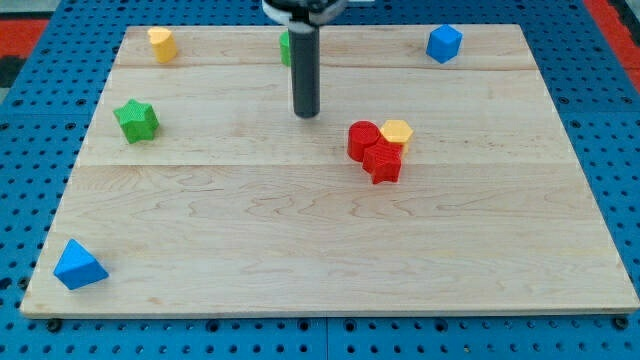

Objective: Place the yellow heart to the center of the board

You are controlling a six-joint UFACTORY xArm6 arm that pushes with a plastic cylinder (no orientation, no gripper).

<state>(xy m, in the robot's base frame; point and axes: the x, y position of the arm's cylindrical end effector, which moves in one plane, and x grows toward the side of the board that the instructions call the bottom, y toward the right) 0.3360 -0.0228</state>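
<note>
Camera view: my tip (305, 113) stands upright in the upper middle of the board (330, 260), touching nothing; it is a bare rod with no fingers to open or close. One yellow block (161, 44) sits far upper left, which looks like the heart; another yellow block (397, 131) touches two red blocks (373, 150) right of my tip.

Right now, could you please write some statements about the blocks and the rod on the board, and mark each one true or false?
1. My tip touches the red blocks. False: bare board lies between them, tip toward the view's left.
2. A yellow block rests against the red blocks. True.
3. The green star sits near the view's right edge. False: it is at the view's left.
4. A blue block lies at the view's bottom left corner. True.
5. A second yellow block sits at the view's top left. True.
</note>
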